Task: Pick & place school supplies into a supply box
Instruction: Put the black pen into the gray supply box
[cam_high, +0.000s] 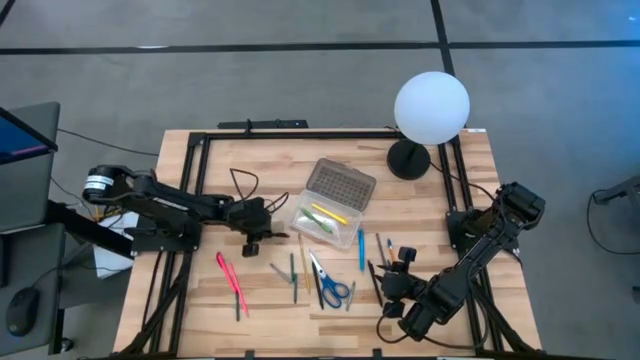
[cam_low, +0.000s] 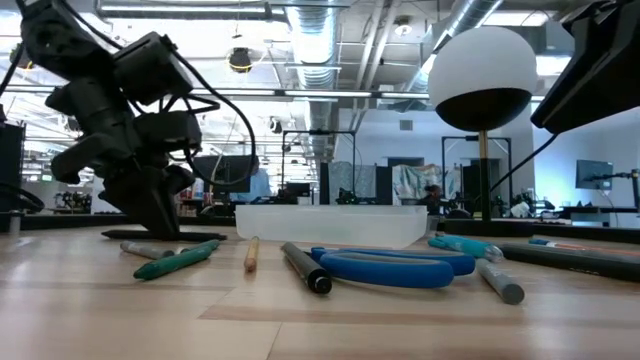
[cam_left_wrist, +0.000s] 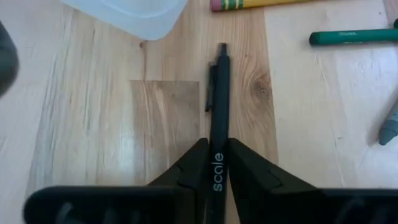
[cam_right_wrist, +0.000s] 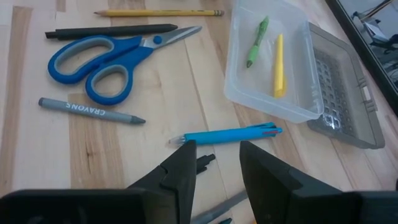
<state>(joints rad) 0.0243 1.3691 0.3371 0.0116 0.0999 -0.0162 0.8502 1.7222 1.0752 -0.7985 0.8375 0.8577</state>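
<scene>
Item: supply box (cam_high: 331, 205), lid open, holding a green pen (cam_right_wrist: 256, 41) and a yellow pen (cam_right_wrist: 279, 73).

Your left gripper (cam_left_wrist: 217, 163) sat just beside the box, clamped on a black pen (cam_left_wrist: 219, 99).

Your right gripper (cam_right_wrist: 217, 163) stood open near the box, above a blue pen (cam_right_wrist: 227, 135); scissors (cam_right_wrist: 99, 59) lay farther off.

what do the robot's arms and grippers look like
Both arms are dark, jointed and boxy. The left arm has a silvery round cap at its base and thin black cables looping near its gripper. The right gripper has two wedge-shaped black fingers.
</scene>
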